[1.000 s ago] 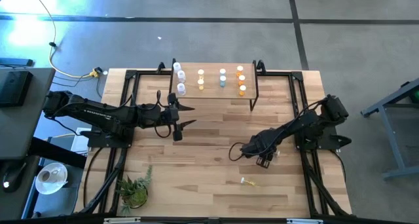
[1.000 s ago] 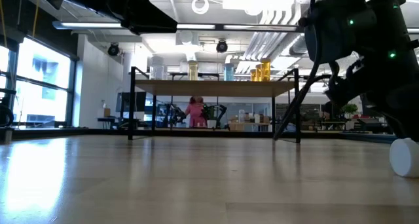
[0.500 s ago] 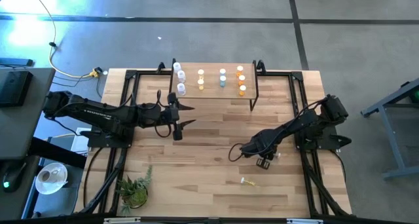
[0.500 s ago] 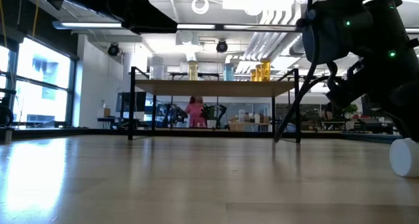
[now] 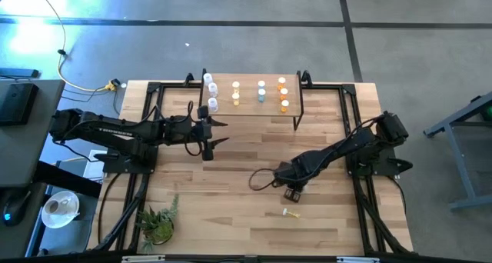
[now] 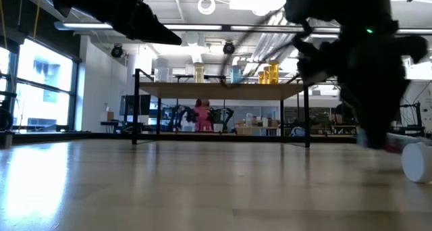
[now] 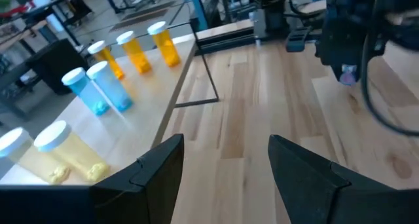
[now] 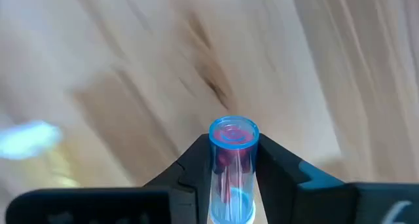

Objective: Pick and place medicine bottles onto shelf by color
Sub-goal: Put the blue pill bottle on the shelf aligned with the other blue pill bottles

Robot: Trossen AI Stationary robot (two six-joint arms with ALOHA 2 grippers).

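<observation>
My right gripper (image 5: 292,194) hangs over the table's middle right, pointing down, shut on a blue medicine bottle (image 8: 233,160) that also shows in the left wrist view (image 7: 349,73). The shelf (image 5: 250,111) stands at the far edge. On it, from left to right, are upright white (image 5: 212,91), yellow (image 5: 235,93), blue (image 5: 261,91) and orange (image 5: 284,94) bottles. A yellow bottle (image 5: 290,213) lies on its side on the table, near my right gripper. My left gripper (image 5: 221,132) hovers open in front of the shelf's left part, holding nothing. My right gripper pinches the blue bottle's body (image 8: 230,175) between its two fingers, which come from above and point down. The bottle stands along the fingers. Its round blue end (image 8: 234,133) sticks out past the fingertips toward the table, and it looks clear of the wood.
A small potted plant (image 5: 157,226) stands at the near left corner. Black frame rails (image 5: 146,140) run along both sides of the table. A white round end (image 6: 416,162) sits on the wood at the low view's right edge. Bare wood lies between the two arms.
My right gripper has moved toward the table's left edge and tipped at the wrist. The bottles on the shelf and the lying yellow bottle have stayed where they were.
</observation>
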